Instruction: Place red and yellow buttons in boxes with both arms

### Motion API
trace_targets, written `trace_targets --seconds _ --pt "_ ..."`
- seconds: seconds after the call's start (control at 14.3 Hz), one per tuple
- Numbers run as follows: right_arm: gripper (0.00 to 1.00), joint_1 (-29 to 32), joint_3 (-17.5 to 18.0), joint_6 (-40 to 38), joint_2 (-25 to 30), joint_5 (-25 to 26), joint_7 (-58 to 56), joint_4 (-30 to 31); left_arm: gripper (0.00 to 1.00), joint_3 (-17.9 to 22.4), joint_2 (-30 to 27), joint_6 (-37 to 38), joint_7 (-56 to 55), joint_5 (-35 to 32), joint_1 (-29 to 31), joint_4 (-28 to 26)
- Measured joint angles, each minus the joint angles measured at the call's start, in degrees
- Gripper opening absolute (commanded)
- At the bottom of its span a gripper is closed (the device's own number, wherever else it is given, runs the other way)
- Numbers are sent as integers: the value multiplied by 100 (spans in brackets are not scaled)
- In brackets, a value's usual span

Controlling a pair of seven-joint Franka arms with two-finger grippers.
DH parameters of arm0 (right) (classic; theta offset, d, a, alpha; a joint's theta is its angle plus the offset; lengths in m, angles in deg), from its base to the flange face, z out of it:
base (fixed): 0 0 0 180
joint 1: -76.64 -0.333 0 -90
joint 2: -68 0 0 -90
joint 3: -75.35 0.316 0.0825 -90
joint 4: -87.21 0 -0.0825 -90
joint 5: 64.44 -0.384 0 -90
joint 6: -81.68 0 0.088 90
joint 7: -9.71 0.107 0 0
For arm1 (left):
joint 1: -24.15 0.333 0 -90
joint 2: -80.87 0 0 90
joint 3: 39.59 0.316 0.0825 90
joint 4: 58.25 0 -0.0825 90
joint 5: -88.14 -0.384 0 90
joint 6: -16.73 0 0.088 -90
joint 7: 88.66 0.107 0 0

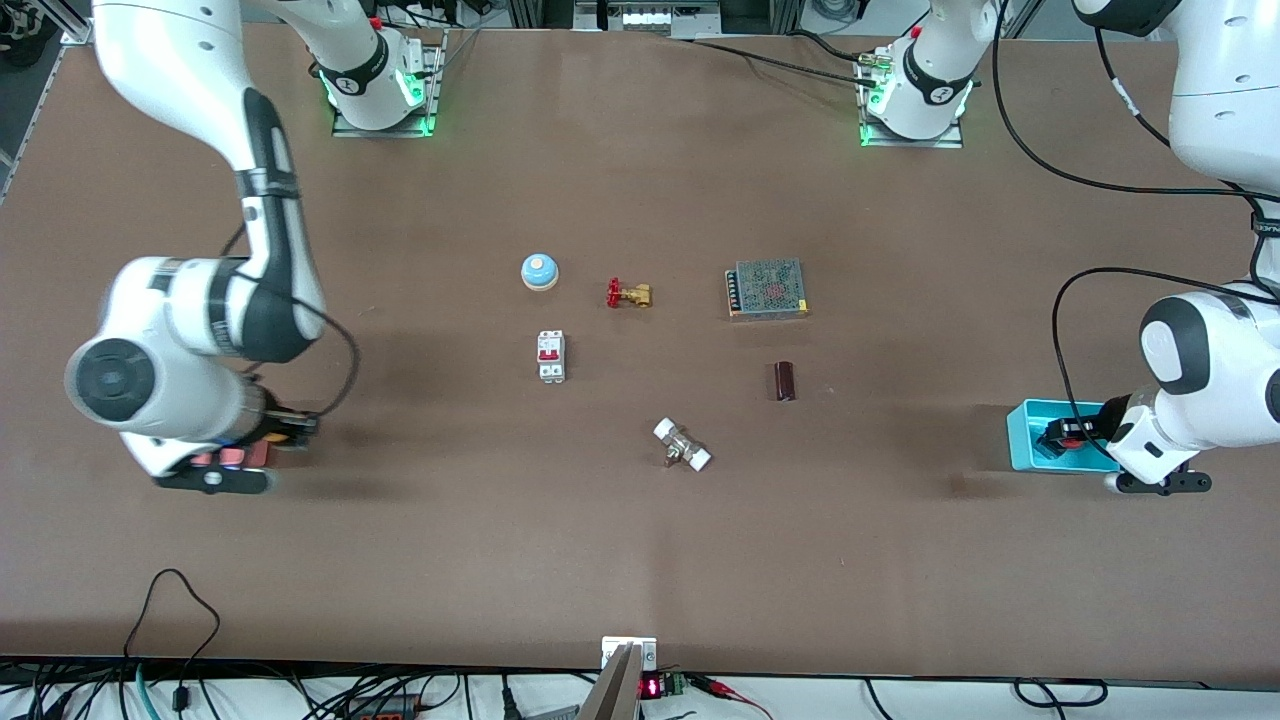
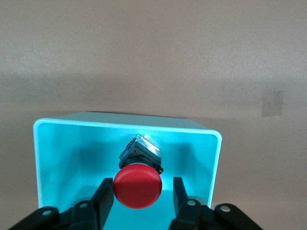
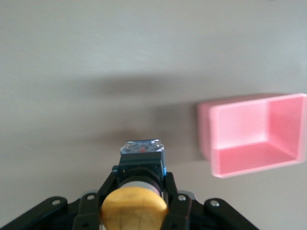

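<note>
The red button [image 2: 137,186] is lying in the cyan box [image 2: 50,158], its long axis running from the red cap, which faces the wrist camera, to the black body. The left gripper [image 2: 139,196] is sitting with its fingers spread on either side of the cap, not pressing it.

The right gripper [image 3: 135,191] is clamping the yellow button [image 3: 135,209], whose cap likewise faces the camera. It is hanging over bare table just beside the pink box [image 3: 254,134], which the right wrist view is showing empty; the front view is mostly hiding that box [image 1: 232,457] under the arm.
</note>
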Motion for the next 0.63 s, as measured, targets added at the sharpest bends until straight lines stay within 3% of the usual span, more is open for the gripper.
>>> trace_targets --seconds 0.21,0.42,0.63 --pt "33 572 -147 -104 -51 -7 -870 9 98 -21 -5 -14 0 0 -4 131" --pt "33 1216 -134 -92 -187 -60 -1526 21 100 -118 -197 -17 -14 0 -75 436" --pt "33 1362 -113 -49 -407 -311 -1653 26 100 -175 -737 339 -244 0 -307 474"
